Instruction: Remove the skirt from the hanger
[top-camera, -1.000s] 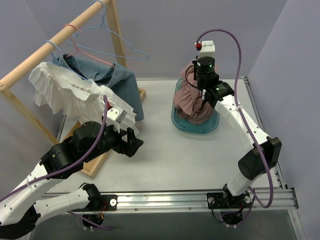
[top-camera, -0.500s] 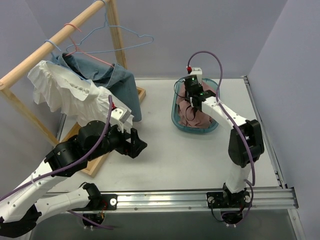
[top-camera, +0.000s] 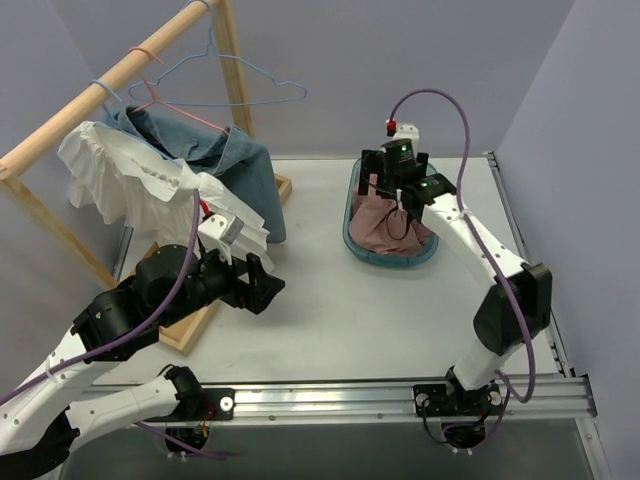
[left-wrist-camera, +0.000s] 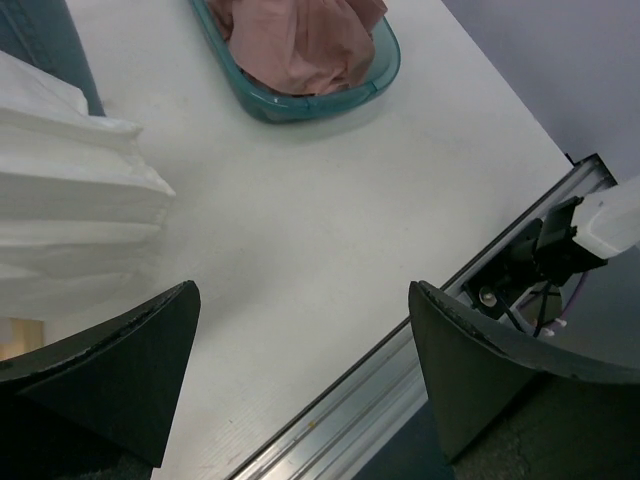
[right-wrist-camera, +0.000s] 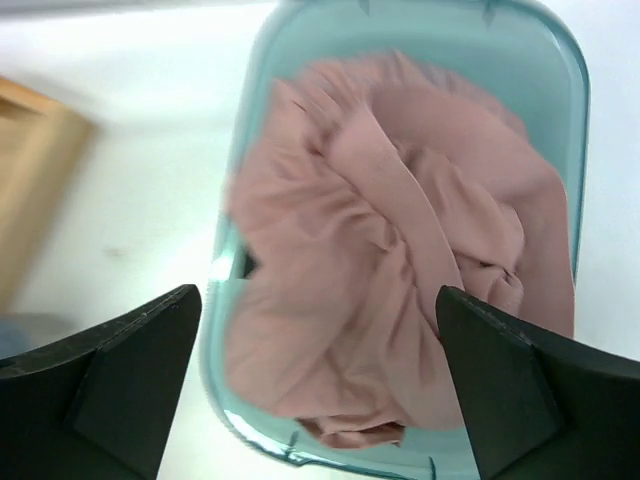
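The pink skirt (top-camera: 383, 226) (right-wrist-camera: 390, 270) (left-wrist-camera: 300, 45) lies crumpled in a teal bin (top-camera: 396, 262) (right-wrist-camera: 222, 335) (left-wrist-camera: 300, 106) at the table's back right. Just above it hangs my right gripper (top-camera: 393, 180) (right-wrist-camera: 318, 292), open, with nothing between its fingers. An empty blue wire hanger (top-camera: 235, 90) hangs on the wooden rod (top-camera: 100, 85). My left gripper (top-camera: 258, 285) (left-wrist-camera: 300, 290) stands open over bare table near the rack, holding nothing.
A pink hanger (top-camera: 180, 110) carries a blue denim garment (top-camera: 240, 170). A white ruffled garment (top-camera: 130, 180) (left-wrist-camera: 70, 210) drapes beside it, close to my left wrist. The rack's wooden base (top-camera: 190, 330) lies at the left. A metal rail (top-camera: 400, 400) runs along the near edge.
My right gripper went from shut to open and let go of the pink skirt, which settled into the bin. The left arm shifted only slightly.
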